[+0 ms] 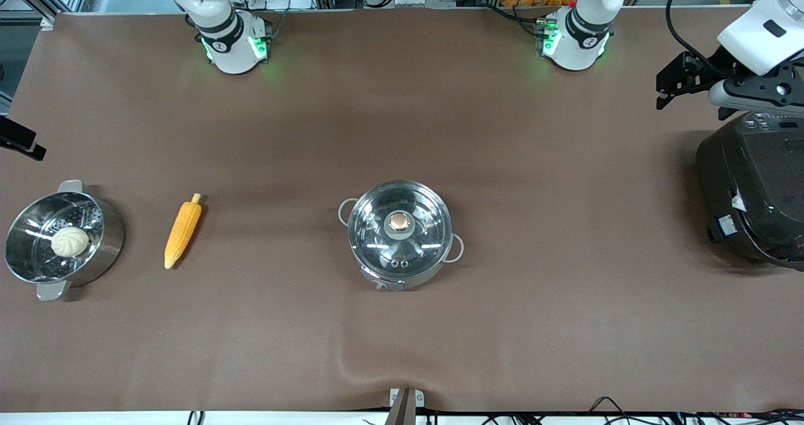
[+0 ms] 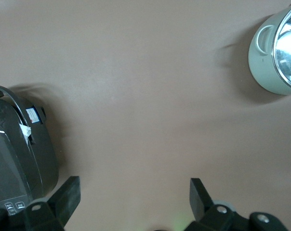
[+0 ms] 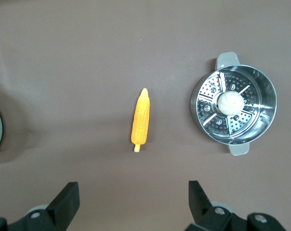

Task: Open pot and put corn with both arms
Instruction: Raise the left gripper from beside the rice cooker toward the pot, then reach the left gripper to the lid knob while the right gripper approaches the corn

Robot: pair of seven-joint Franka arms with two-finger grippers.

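The steel pot [image 1: 411, 279] stands mid-table with its glass lid [image 1: 375, 227] on it, copper knob [image 1: 399, 223] up. Its side also shows in the left wrist view [image 2: 263, 60]. The yellow-orange corn [image 1: 183, 231] lies on the table toward the right arm's end, beside the pot; it also shows in the right wrist view [image 3: 141, 120]. My left gripper [image 1: 673, 89] hangs open and empty above the rice cooker; the left wrist view [image 2: 135, 192] shows bare table between its fingers. My right gripper [image 3: 133, 195] is open and empty, high over the table near the corn.
A steel steamer pot [image 1: 107, 240] holding a white bun [image 1: 70, 242] stands beside the corn at the right arm's end; it also shows in the right wrist view [image 3: 268, 103]. A large black rice cooker [image 1: 750, 193] stands at the left arm's end.
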